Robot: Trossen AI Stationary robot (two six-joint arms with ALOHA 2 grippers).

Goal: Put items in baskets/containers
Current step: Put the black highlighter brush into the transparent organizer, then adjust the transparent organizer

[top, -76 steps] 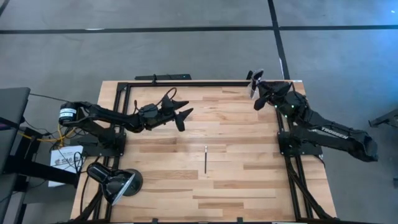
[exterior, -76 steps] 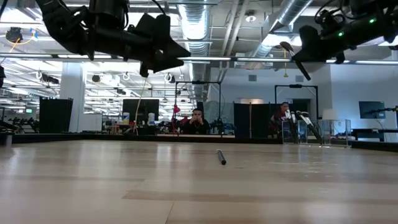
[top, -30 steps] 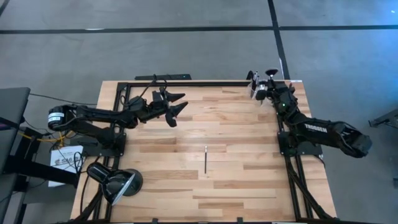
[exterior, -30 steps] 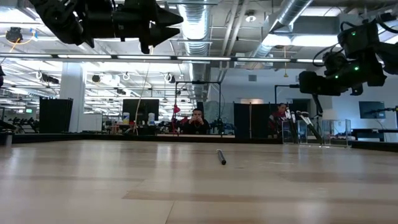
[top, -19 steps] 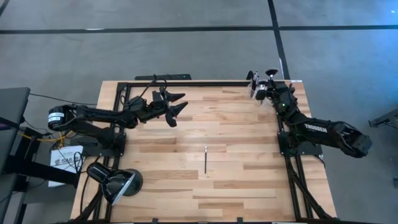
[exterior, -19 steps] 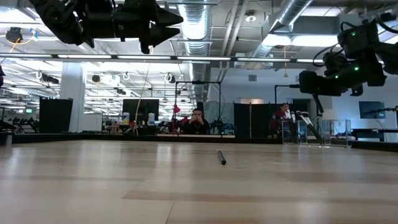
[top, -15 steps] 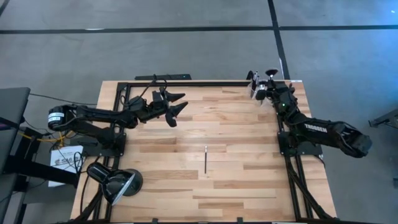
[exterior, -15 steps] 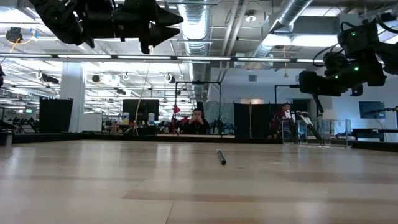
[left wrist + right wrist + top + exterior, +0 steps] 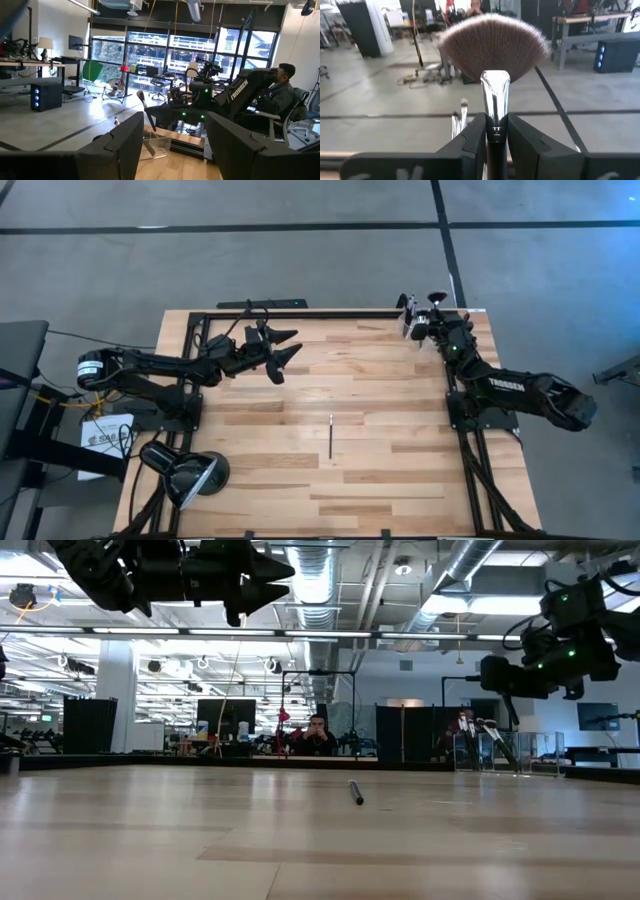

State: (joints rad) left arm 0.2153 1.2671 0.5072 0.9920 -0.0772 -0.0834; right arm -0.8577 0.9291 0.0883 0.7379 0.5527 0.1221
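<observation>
I have the right end effector (image 9: 428, 320) up at the far right corner of the worktop (image 9: 380, 480), and in its wrist view the fingers (image 9: 472, 137) are pinched on the black handle of a fan brush (image 9: 492, 47), just below the silver collar, bristles pointing up. The clear holder (image 9: 409, 318) sits right there at that corner with a few brushes already standing in it; in the low view it shows as a see-through box (image 9: 505, 755) under the arm. So I judge I'm at the drop-off step: brush over the holder, not yet let go. Next I need to line the handle up over the opening, lower it in and spread the fingers, without knocking the brushes already inside.

One thin brush (image 9: 331, 436) is left lying flat near the middle of the worktop, well apart from both arms. My left end effector (image 9: 283, 352) hangs above the far left part with its fingers spread and nothing in them; that brush would be its next pick.

Readable writing: "TROSSEN" on the right arm's forearm, seen from above and in the left wrist view.
</observation>
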